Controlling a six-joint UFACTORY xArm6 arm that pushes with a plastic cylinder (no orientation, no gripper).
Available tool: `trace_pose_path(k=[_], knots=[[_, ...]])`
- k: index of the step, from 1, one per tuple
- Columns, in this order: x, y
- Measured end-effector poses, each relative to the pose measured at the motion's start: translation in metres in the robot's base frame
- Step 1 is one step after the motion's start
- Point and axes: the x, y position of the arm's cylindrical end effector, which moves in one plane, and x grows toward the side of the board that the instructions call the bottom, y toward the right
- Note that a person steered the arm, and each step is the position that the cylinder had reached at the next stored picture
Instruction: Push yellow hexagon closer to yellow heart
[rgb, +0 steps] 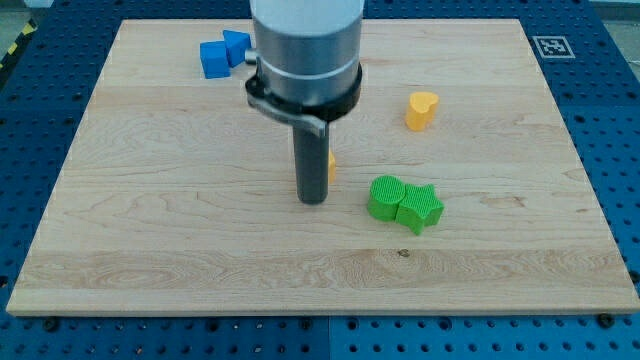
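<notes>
A pale wooden board (150, 230) with visible grain lies on a blue perforated table (620, 150). A black-and-white marker tag (550, 46) sits at the board's far right corner.

At the far left, two blue blocks (222, 53) touch each other; their shapes are hard to make out. Near the middle right, two ribbed green blocks (404, 203) lie pressed together, the left one rounded, the right one star-like. They sit just right of the rod (312, 165) and nearer than the yellow heart (421, 109), which stands alone to the far right, well apart from the rest.

The yellow hexagon (331, 165) is almost wholly hidden behind the rod; only a thin yellow-orange sliver shows at the rod's right edge, so its shape cannot be confirmed.

The arm's grey cylinder (305, 45) with a black clamp carries the dark, smooth rod. There are no fingers to open or close; my tip (313, 200) rests on the board, holding nothing, just in front of the hexagon and apparently touching it, left of the green pair.
</notes>
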Motion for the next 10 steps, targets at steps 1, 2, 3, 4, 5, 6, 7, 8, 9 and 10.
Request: trace_pose_path(k=[1, 2, 3, 4, 5, 6, 7, 8, 9, 10], knots=[[-0.031, -0.012], [-0.056, -0.051], [-0.068, -0.043], [-0.063, -0.017], [-0.058, -0.008], [-0.05, -0.005], [-0.046, 0.017], [-0.042, 0.045], [-0.043, 0.073], [-0.048, 0.098]])
